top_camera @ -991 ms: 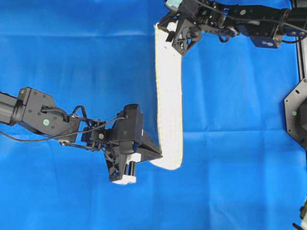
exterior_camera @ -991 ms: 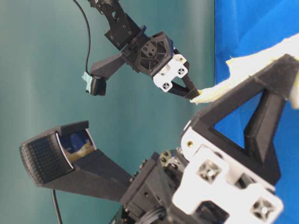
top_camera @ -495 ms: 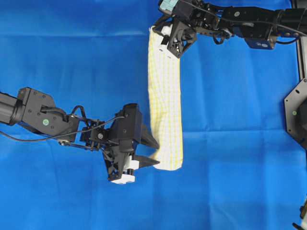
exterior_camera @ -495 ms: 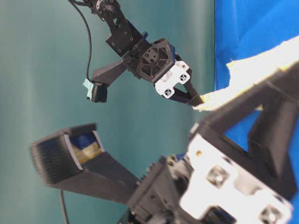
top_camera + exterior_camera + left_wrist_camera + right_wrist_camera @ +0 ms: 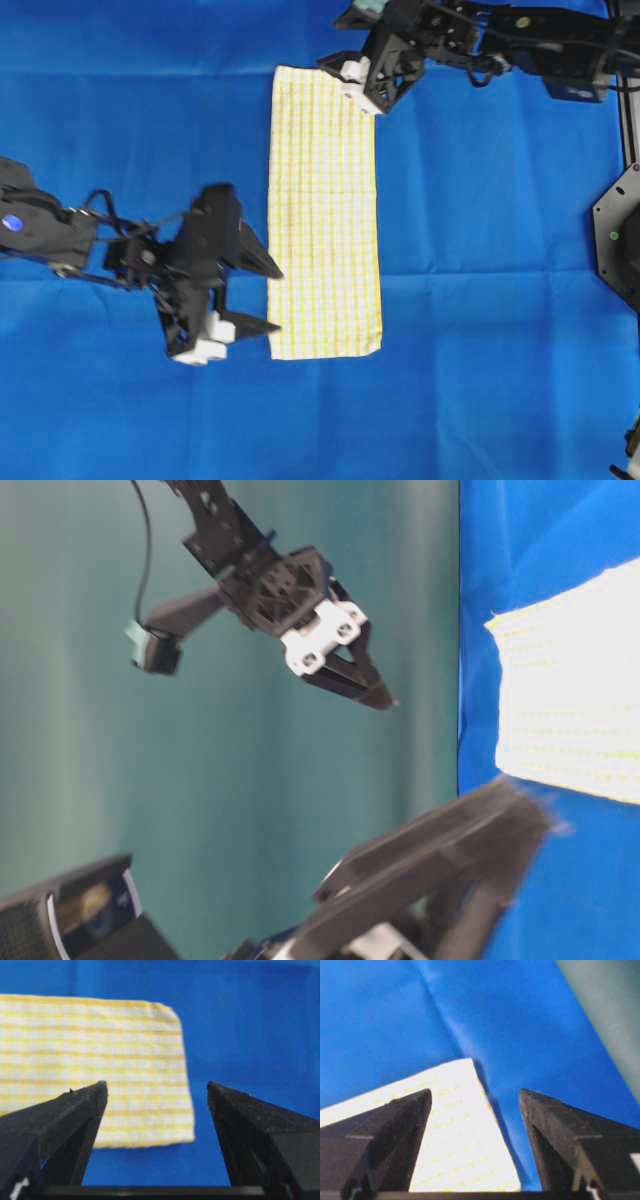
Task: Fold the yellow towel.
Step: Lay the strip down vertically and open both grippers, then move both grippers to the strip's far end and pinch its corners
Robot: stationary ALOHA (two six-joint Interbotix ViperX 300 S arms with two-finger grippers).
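The yellow towel [image 5: 325,213] lies flat and open in a long rectangle on the blue cloth [image 5: 480,300] that covers the worktop. The left gripper [image 5: 262,297] sits just beside the towel's near corner, fingers apart, holding nothing. The right gripper [image 5: 345,68] is at the towel's far corner, fingers apart too; it seems lifted off. Past the cloth's far edge stands a green wall [image 5: 230,780].

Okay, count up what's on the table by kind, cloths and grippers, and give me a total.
Cloths: 2, the yellow towel and the blue cloth under it.
Grippers: 2, the left gripper and the right gripper, both open and off the towel.
Total: 4
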